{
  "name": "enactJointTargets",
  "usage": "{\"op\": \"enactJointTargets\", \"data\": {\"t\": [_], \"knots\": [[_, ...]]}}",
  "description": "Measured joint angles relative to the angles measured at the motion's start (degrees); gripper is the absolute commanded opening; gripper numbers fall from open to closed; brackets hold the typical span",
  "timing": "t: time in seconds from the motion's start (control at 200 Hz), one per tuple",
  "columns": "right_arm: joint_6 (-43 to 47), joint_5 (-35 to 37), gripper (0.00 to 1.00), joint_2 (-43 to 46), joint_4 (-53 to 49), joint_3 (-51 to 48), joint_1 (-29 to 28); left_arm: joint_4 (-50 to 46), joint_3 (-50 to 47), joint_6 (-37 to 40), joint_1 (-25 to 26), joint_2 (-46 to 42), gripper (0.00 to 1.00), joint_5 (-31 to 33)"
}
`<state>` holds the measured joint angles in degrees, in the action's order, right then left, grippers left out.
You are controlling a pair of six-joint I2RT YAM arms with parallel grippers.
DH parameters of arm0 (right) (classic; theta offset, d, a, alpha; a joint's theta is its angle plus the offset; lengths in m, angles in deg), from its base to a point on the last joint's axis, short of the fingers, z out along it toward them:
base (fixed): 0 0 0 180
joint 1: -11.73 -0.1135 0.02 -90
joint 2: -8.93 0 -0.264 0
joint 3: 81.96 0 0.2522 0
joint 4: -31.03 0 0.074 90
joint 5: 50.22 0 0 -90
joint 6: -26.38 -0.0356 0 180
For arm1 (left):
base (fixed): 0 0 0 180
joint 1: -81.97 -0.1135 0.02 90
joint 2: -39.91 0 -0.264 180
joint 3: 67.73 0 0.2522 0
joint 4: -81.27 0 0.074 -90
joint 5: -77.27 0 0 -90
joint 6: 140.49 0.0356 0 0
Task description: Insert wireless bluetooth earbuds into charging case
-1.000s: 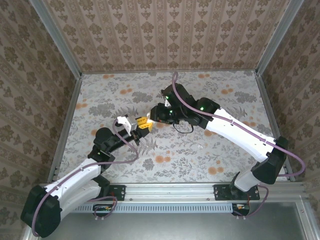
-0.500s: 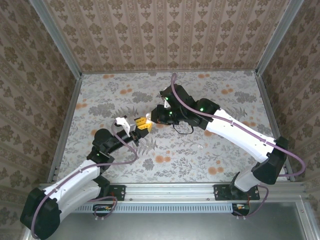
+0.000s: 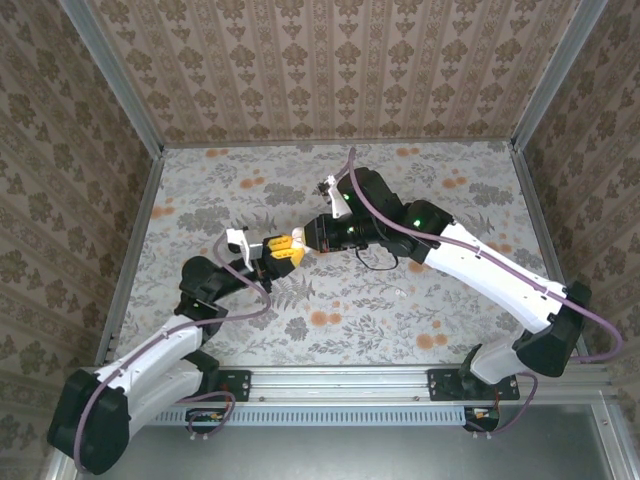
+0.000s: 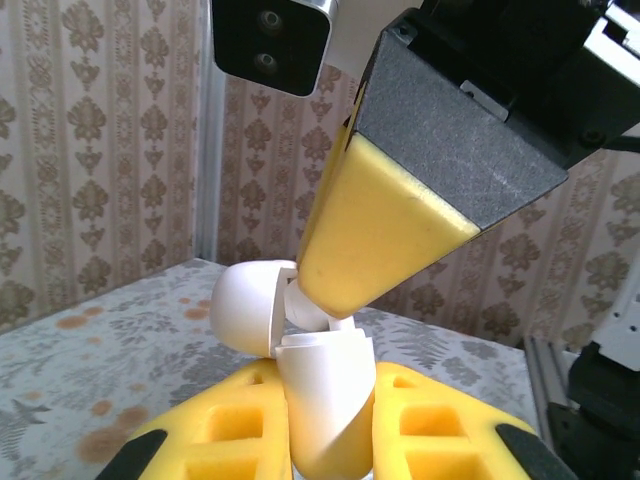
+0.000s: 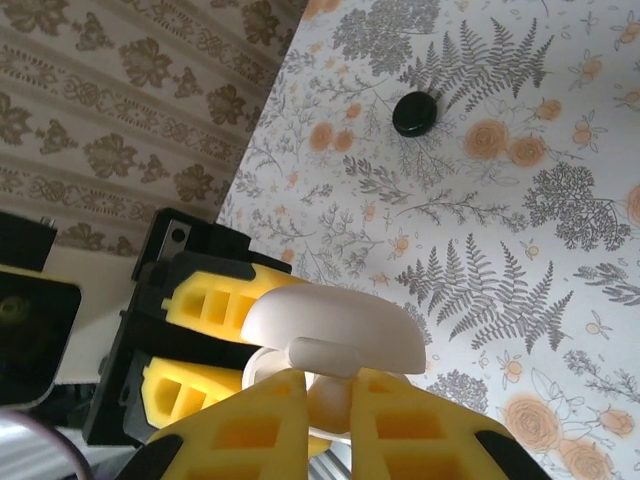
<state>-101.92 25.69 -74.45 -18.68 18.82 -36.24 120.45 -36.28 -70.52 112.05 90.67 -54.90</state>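
My left gripper is shut on the white charging case, which it holds upright off the table with the lid swung open to the left. My right gripper meets it from the right, shut on a small white earbud at the case's open mouth, just under the lid. One yellow right finger covers most of that earbud in the left wrist view. From above, both grippers touch tip to tip at mid-table. A small black round piece lies on the table beyond.
The floral table is walled in by patterned panels and metal posts. A tiny pale speck lies right of centre. The right arm's cable loops low near the meeting point.
The right jaws have closed in on the white earbud. Both grippers have risen a little, still meeting at the case.
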Motion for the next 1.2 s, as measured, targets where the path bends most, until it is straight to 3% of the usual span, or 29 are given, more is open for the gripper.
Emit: {"op": "enactJointTargets", "data": {"t": [0.59,1.2], "knots": [[21.57,-5.75,0.14,1.86,-5.03,1.01,0.76,8.04,1.68,-9.84,-0.61,5.66,0.0,-10.45],[36.37,-10.4,0.2,-0.31,-10.91,4.72,2.56,10.93,2.36,-13.33,-0.68,8.15,0.0,-13.35]]}}
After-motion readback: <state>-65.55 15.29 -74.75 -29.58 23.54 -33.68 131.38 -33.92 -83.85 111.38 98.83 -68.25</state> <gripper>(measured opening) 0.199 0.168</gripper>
